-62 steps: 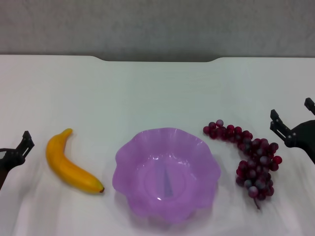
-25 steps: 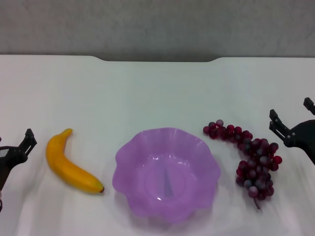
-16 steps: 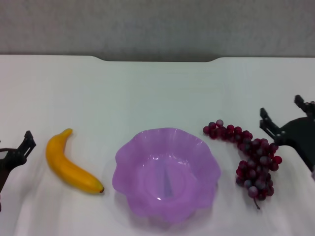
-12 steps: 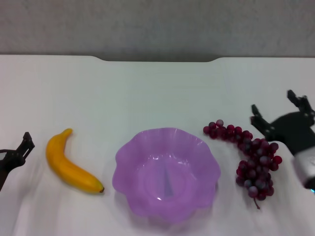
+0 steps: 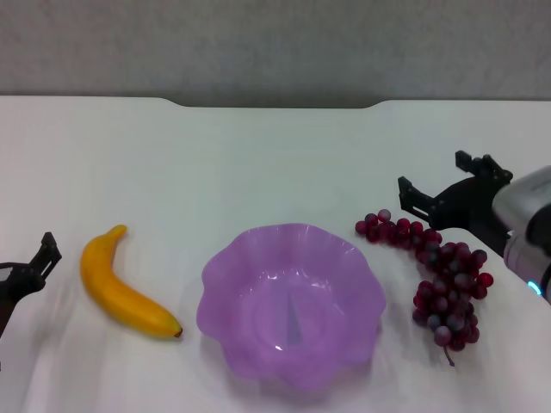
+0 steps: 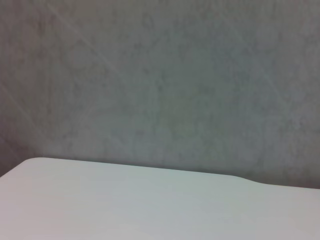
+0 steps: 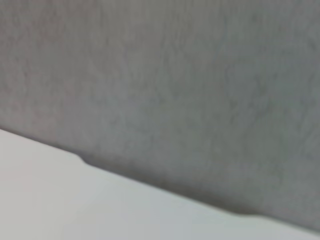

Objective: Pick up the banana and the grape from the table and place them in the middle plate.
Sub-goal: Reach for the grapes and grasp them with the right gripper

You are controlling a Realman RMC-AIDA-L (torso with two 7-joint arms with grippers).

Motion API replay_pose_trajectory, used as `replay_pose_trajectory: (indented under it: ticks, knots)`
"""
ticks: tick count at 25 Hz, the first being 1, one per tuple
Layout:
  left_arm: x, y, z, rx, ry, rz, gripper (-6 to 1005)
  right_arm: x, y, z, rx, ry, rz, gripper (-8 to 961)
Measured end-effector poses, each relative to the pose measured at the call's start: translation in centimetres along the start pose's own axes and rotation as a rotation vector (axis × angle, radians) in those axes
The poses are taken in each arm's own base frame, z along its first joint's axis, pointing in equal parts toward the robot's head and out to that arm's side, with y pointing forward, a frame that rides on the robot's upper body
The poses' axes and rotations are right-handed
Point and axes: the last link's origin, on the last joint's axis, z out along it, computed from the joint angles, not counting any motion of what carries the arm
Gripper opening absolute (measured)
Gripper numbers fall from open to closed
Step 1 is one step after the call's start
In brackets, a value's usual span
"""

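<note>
Head view: the middle plate (image 5: 291,303) sits on the white table (image 5: 258,163), low in the picture and near its centre. The banana (image 5: 120,285) lies on the table at the plate's nine o'clock, apart from the rim, its dark tip pointing toward the plate and its stem end farther away. The grape (image 5: 435,271) bunch lies at the plate's three o'clock, its upper run of berries reaching toward the plate's two o'clock and its thin stem trailing at the lower end.

The right gripper (image 5: 443,183) hangs at about twelve to one o'clock of the grape bunch, near it, with both dark fingers (image 5: 413,196) spread wide and nothing between them. One finger lies just beyond the bunch's upper berries; whether it touches them I cannot tell. The grape bunch lies on the table, outside the spread of the fingers.

The left gripper (image 5: 34,265) sits at the picture's left edge, at the banana's nine o'clock, a small gap between them. Only one dark fingertip and part of the body show, but it is parted.

Both wrist views show only the table's surface, its far edge and the grey wall (image 6: 160,80) beyond.
</note>
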Motion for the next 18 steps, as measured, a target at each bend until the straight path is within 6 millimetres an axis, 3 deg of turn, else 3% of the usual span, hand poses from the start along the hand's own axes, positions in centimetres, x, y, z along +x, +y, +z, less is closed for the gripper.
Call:
replay_pose_trajectory:
  ticks: [10,18]
  knots:
    - [0.0,-0.1,0.0,0.003,-0.001,-0.001,907,-1.8,-1.9,0.8,-0.169,0.293,0.232,876]
    - [0.0,0.0,0.1,0.002,0.000,0.000,907,-2.0,-4.5,0.6,-0.145,0.509,0.336,868]
